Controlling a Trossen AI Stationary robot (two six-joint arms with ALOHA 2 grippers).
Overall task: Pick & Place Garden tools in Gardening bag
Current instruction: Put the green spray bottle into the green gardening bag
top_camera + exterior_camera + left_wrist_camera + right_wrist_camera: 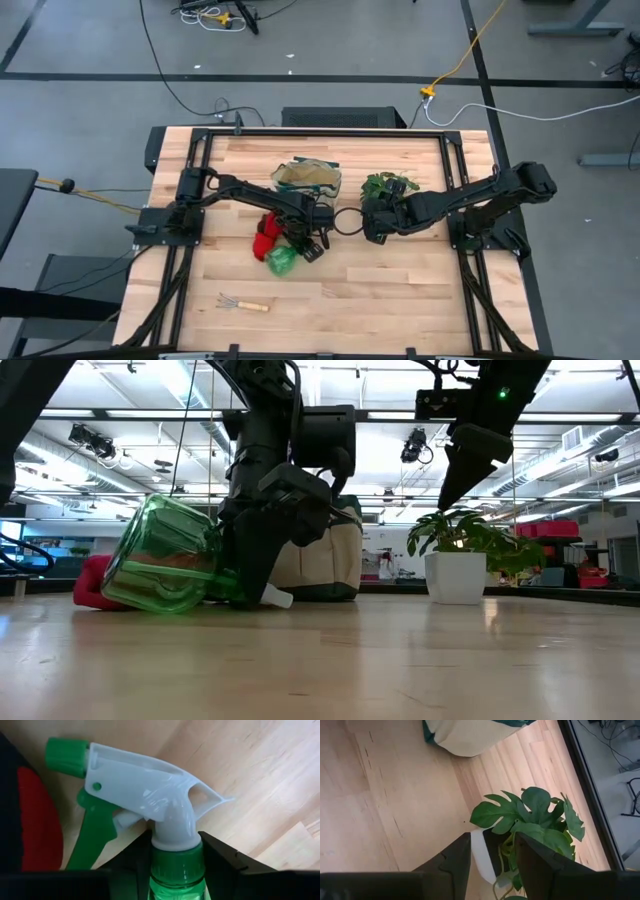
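Your left pincer (312, 243) is sitting low over the middle of the worktop (400, 290), and its two fingers are closing on the green neck of the spray bottle (282, 260), just under the white nozzle (145, 790). In the left wrist view the neck is lying squarely between the fingers (225, 857), with the nozzle and green trigger sticking out beyond them. The bottle is lying tilted on its side, its body resting on the wood, right beside the red gloves (265, 236). The gardening bag (307, 179) is standing just behind, toward the far edge. One small rake (243, 303) is lying well apart, near the front edge.

Your right pincer (368, 222) is hanging above the worktop by the potted plant (390, 187), its fingers spread apart and holding nothing; the right wrist view is showing the white pot (482, 855) and leaves between them.
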